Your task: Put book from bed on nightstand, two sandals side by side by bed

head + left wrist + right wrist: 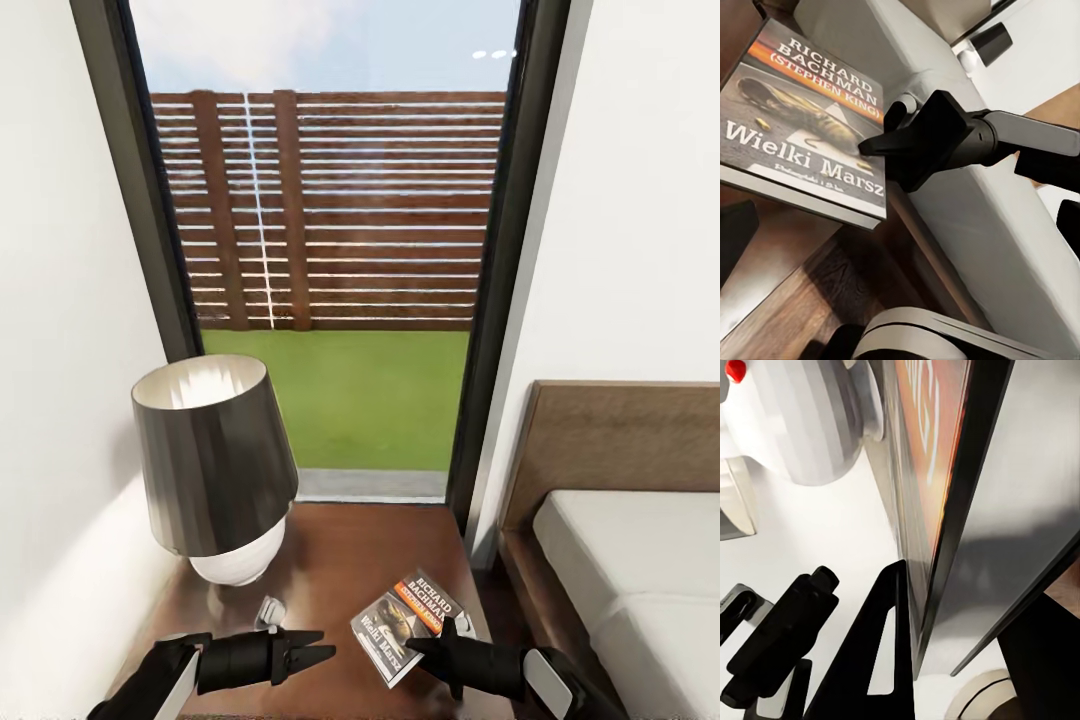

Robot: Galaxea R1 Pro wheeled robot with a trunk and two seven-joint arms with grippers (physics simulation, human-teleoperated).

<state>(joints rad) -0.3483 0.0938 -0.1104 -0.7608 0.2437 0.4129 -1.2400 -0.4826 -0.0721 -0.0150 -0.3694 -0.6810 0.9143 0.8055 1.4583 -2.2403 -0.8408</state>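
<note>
On the nightstand (330,560) before the window, the lamp (215,470) stands left. The left gripper (318,650), empty with fingers spread, points right toward the book (410,625). The right gripper (430,645) pinches the book's near-right edge, nearer of the two; its long axis angles toward the bed (620,560).
</note>
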